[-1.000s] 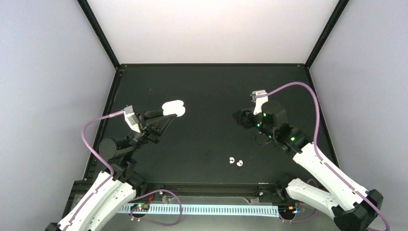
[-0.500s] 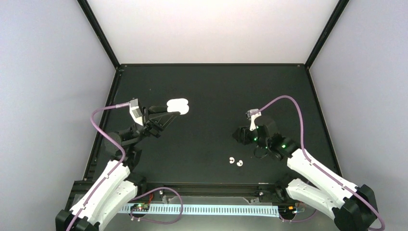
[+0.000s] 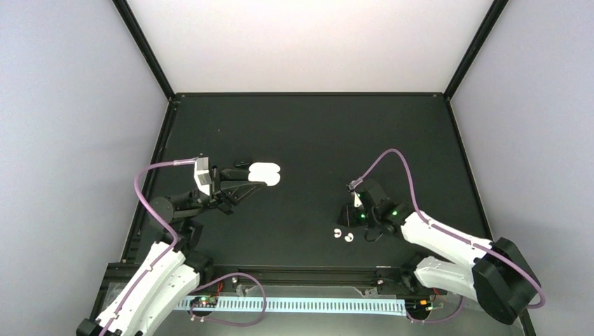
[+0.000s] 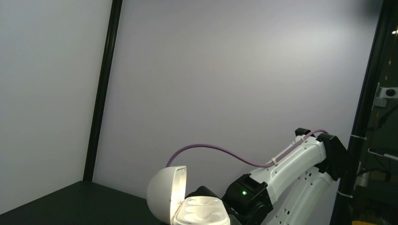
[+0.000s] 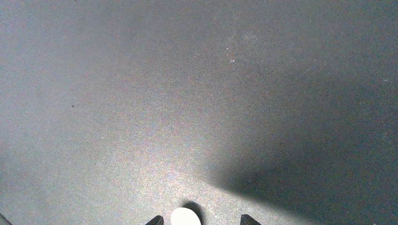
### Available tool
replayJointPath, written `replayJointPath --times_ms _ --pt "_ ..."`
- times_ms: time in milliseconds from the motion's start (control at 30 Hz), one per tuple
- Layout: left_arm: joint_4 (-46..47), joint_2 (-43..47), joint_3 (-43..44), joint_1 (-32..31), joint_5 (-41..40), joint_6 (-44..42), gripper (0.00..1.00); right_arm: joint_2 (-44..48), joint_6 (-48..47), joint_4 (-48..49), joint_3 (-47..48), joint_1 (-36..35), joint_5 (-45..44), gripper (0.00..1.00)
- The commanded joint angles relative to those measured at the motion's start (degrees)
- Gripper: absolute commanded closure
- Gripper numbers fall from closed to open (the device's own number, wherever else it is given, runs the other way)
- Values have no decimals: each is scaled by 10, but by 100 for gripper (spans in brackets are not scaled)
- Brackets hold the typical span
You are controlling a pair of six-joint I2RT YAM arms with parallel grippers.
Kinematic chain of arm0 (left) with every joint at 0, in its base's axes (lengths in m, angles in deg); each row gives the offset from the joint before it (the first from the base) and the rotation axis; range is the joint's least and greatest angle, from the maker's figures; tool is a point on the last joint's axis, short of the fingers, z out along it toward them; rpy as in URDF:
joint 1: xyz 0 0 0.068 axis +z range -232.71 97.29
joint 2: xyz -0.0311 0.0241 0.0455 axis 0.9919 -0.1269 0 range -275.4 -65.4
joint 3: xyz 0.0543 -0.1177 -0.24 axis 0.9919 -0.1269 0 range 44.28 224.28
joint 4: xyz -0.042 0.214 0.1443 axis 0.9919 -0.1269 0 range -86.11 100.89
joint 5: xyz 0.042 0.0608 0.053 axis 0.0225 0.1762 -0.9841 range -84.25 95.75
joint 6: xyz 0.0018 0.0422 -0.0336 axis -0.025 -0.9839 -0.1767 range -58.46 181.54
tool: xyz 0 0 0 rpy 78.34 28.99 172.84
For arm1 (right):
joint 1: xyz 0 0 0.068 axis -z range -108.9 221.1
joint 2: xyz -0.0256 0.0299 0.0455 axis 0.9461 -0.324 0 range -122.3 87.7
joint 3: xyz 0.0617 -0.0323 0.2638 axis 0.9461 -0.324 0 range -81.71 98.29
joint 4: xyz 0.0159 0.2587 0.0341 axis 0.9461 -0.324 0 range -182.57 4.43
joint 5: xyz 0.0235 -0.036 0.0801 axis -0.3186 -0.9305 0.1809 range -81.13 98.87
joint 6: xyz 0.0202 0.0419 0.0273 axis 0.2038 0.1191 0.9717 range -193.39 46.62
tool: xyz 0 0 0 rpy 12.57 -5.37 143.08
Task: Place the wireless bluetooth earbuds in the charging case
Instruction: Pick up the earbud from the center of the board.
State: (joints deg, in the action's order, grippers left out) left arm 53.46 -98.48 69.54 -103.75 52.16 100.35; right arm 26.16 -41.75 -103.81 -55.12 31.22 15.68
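Note:
The white charging case [image 3: 265, 173] hangs above the left half of the black table, lid up, with my left gripper [image 3: 251, 176] shut on its base. In the left wrist view the case [image 4: 202, 212] shows two empty moulded wells beside its raised lid [image 4: 165, 192]; my own fingers are hidden there. Two white earbuds [image 3: 338, 233] [image 3: 349, 238] lie on the mat near the front. My right gripper [image 3: 344, 222] is low, right over them. In the right wrist view one white earbud [image 5: 185, 217] lies between the open fingertips [image 5: 157, 220], closer to the left one.
The black mat [image 3: 308, 133] is walled by a black frame and pale panels. My right arm [image 4: 291, 168] shows behind the case in the left wrist view. A purple cable [image 3: 392, 157] loops above the right wrist.
My right arm has dropped and swung toward the front, down onto the white earbuds, and its jaws have narrowed. My left arm has carried the case slightly right and nearer.

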Motion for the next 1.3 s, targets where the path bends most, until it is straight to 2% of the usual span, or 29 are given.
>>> replayJointPath --times_ms 0,267,700,1033,1267 --pt "-24 11 5 -3 15 -27 98 -22 -1 22 1 -5 25 60" --pt "-45 22 2 -6 13 -41 98 -67 -8 33 0 -26 45 59" --pt "-60 23 3 -8 5 -49 98 -105 -3 19 29 -87 -33 60" --pt "-68 26 4 -9 1 -54 98 -129 -13 0 61 -121 -76 68" --pt "-71 26 4 -11 0 -56 98 -144 -16 -25 75 -146 -108 68"
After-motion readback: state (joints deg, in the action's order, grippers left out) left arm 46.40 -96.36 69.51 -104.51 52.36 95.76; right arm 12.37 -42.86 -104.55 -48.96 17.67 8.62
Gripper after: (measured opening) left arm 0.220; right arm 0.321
